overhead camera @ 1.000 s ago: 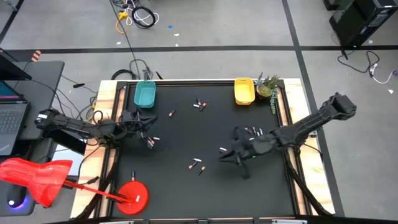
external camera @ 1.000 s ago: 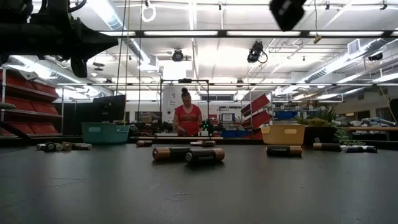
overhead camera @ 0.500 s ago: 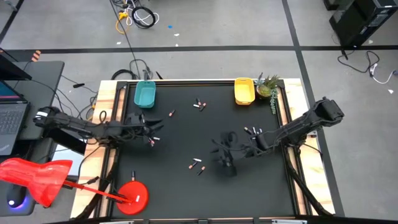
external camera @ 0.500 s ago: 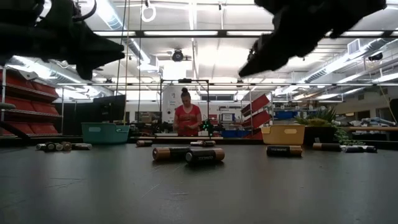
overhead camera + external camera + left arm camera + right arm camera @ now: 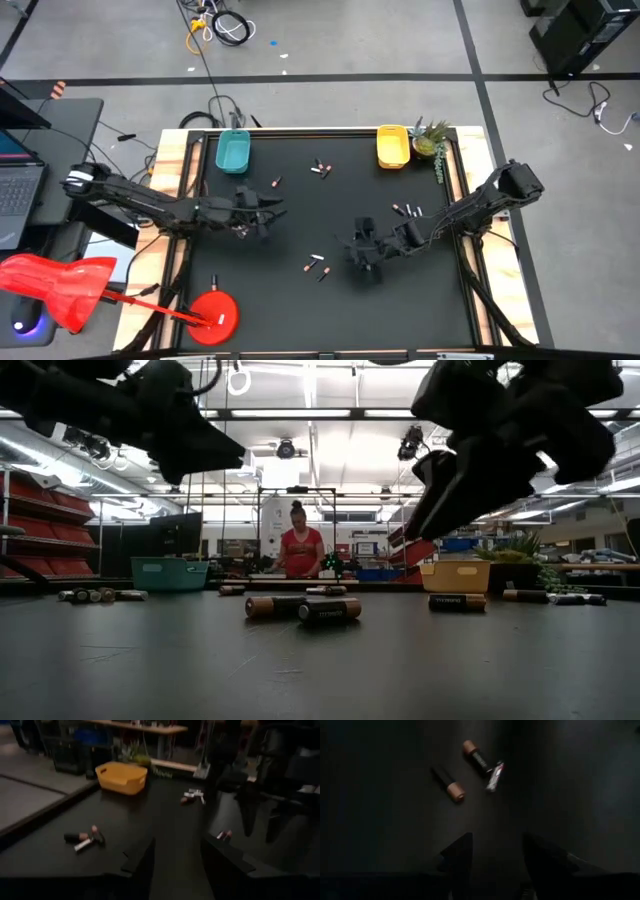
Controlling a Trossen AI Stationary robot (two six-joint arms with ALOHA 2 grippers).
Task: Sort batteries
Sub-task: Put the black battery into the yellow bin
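The batteries lie scattered over my black table (image 5: 300, 310). A cluster of three (image 5: 317, 266) sits near the middle toward the near edge; my right wrist view shows them as two dark cells with copper ends (image 5: 449, 784) and one thin silvery cell (image 5: 495, 776) touching the farther dark one. Another small group (image 5: 320, 168) lies at the far side between the trays, a single battery (image 5: 276, 183) sits left of it, and a few more (image 5: 407, 211) rest on the right by my right arm.

My right gripper (image 5: 362, 250) hangs above the table just right of the middle cluster, fingers (image 5: 457, 855) spread apart and holding nothing. My left gripper (image 5: 262, 213) hovers left of centre, its fingers (image 5: 142, 860) parted too and empty.

The teal tray (image 5: 233, 152) stands at the far left edge, the yellow tray (image 5: 392, 146) at the far right, a small plant (image 5: 430, 138) just beside it
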